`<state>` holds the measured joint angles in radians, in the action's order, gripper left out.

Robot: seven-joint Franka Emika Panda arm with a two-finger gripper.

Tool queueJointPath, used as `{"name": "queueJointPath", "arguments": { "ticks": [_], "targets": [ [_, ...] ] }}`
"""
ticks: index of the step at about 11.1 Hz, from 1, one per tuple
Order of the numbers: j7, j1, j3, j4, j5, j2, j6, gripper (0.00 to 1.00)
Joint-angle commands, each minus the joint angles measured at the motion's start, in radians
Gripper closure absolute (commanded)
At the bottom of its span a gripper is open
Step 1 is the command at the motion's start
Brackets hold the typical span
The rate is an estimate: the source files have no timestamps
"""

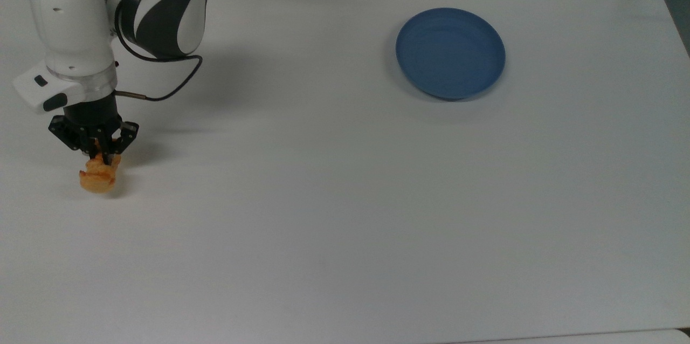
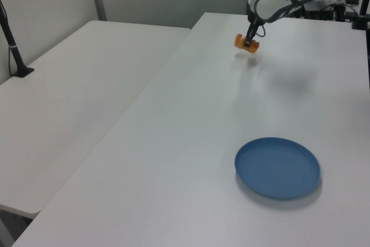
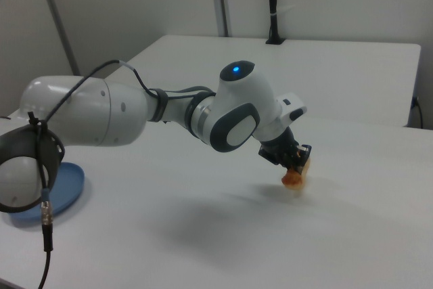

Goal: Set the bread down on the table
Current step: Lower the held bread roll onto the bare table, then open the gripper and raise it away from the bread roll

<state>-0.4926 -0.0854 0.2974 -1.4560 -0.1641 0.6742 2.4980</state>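
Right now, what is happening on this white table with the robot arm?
The arm's gripper is shut on the bread and holds it low over the table, near the top view's left edge. The right view suggests a small gap under it, so it does not seem set down yet. The blue plate sits apart, with nothing on it.

The gripper (image 1: 103,158) pinches the bread (image 1: 98,177) near the table's (image 1: 345,225) left edge in the top view; a blue plate (image 1: 450,53) sits toward the far right corner.
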Motion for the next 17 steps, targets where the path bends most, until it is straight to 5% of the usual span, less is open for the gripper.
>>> {"name": "queueJointPath", "arguments": {
  "ticks": [1, 3, 5, 11, 17],
  "targets": [
    [0.037, -0.028, -0.038, 0.028, -0.018, 0.042, 0.103, 0.73],
    [0.037, -0.03, -0.038, 0.028, -0.017, 0.044, 0.105, 0.31],
    [0.037, -0.028, -0.038, 0.028, -0.017, 0.053, 0.11, 0.14],
    [0.04, -0.001, -0.06, -0.035, -0.017, -0.053, 0.098, 0.0],
    [0.219, 0.156, -0.06, -0.047, 0.087, -0.352, -0.454, 0.0]
  ]
}}
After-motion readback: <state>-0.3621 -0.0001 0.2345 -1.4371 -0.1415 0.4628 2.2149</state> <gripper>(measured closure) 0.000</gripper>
